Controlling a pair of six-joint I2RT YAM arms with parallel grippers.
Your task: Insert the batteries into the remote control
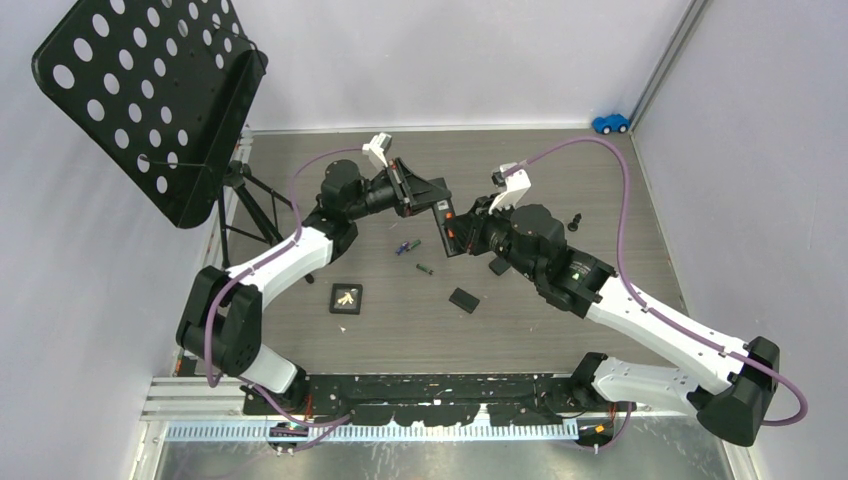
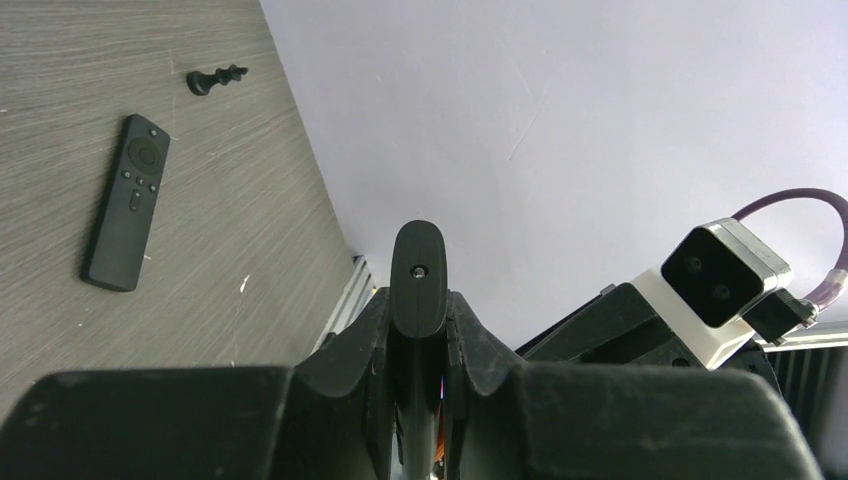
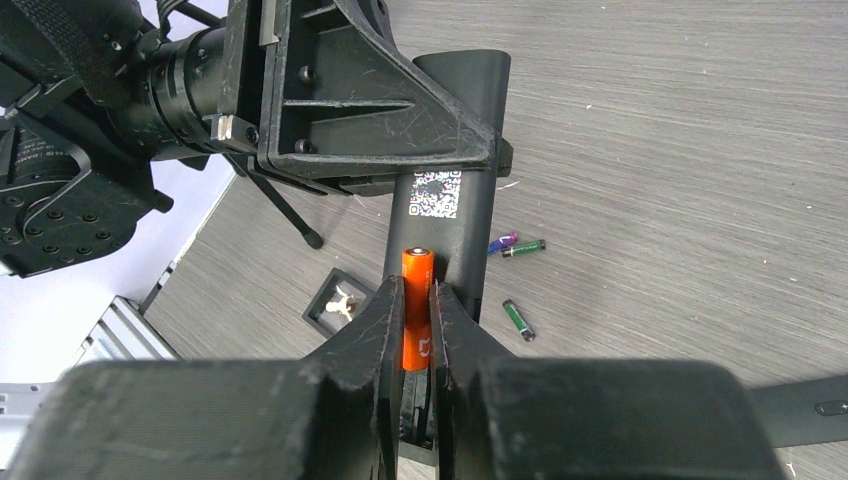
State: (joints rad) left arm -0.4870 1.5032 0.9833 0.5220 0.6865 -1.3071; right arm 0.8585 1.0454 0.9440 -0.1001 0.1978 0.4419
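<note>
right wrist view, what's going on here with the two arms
The left gripper is shut on a slim black plastic remote control, holding it up above the grey table. The right gripper grips a small orange cylindrical battery and holds it at the remote's open back, just below the QR sticker; it is not yet released. More small batteries, green and blue, lie loose on the table, and a small black rectangular cover plate lies nearby.

Right gripper (image 3: pixel 417 289) pinching orange battery (image 3: pixel 417 325), battery aligned with remote (image 3: pixel 462 235), over its near end. Remote, QR sticker (image 3: pixel 436 193) up, runs toward 12 o'clock, clamped by left gripper (image 3: pixel 450 160). On table (image 3: pixel 680 150): green battery (image 3: pixel 518 320) at 3 o'clock of orange battery, pair of batteries (image 3: pixel 515 246) at 2 o'clock, tile (image 3: pixel 338 300) at 9 o'clock.
</note>
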